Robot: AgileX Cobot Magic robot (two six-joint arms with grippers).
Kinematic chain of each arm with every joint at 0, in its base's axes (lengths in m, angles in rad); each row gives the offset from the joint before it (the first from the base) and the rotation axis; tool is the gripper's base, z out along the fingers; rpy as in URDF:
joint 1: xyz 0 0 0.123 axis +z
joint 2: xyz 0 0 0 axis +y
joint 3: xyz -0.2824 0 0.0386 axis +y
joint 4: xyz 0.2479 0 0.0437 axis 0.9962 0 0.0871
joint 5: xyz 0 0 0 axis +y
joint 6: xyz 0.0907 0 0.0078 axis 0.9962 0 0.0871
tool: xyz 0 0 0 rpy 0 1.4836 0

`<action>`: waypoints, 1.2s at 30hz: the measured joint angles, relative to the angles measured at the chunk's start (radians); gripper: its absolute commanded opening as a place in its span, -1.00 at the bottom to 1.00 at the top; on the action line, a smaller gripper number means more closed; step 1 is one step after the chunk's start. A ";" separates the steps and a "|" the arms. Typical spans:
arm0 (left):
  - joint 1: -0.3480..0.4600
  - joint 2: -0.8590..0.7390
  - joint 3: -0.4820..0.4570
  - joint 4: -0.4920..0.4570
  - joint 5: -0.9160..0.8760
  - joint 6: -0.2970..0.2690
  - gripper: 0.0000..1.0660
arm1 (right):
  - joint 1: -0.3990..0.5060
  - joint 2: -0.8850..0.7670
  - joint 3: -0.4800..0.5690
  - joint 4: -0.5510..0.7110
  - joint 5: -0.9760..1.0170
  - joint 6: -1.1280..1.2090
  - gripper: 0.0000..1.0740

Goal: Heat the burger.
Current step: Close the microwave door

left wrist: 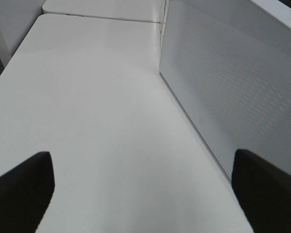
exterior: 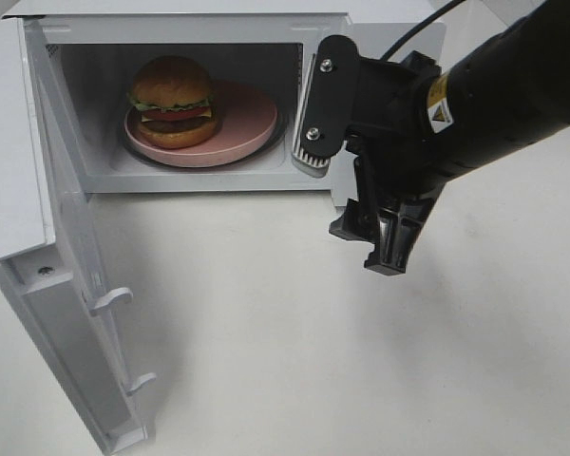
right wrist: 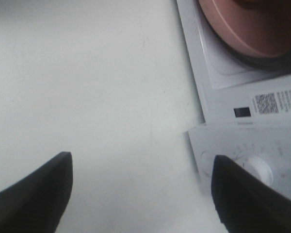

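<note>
The burger (exterior: 171, 100), with a glossy brown bun, lettuce and dark filling, sits on a pink plate (exterior: 250, 122) inside the open white microwave (exterior: 199, 28). The plate's edge also shows in the right wrist view (right wrist: 233, 34). My right gripper (exterior: 388, 242) hangs open and empty, pointing down in front of the microwave's right side, over the table. In the right wrist view its gripper (right wrist: 140, 194) has its fingers wide apart. My left gripper (left wrist: 140, 194) is open and empty over bare table, and does not show in the exterior view.
The microwave door (exterior: 66, 275) stands swung out to the front left. The control panel with a dial (right wrist: 257, 170) is close to my right gripper. A white dotted panel (left wrist: 233, 87) stands beside my left gripper. White table (exterior: 294, 361) lies in front.
</note>
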 measured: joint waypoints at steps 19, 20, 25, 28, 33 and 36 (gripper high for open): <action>0.000 0.000 0.000 0.000 0.000 0.000 0.70 | 0.000 -0.249 0.014 0.000 0.481 0.423 0.42; 0.000 0.000 0.000 0.000 0.000 0.000 0.70 | 0.000 -0.249 0.014 0.000 0.481 0.423 0.42; 0.000 0.000 0.000 0.000 0.000 0.000 0.70 | 0.000 -0.304 0.014 0.000 0.569 0.460 0.42; 0.000 0.000 0.000 0.000 0.000 0.000 0.70 | 0.000 -0.340 0.014 0.000 0.608 0.476 0.42; 0.000 0.000 0.000 0.000 0.000 0.000 0.70 | 0.000 -0.418 0.014 0.000 0.664 0.483 0.42; 0.000 0.000 0.000 0.000 0.000 0.000 0.70 | 0.000 -0.463 0.014 0.000 0.686 0.493 0.42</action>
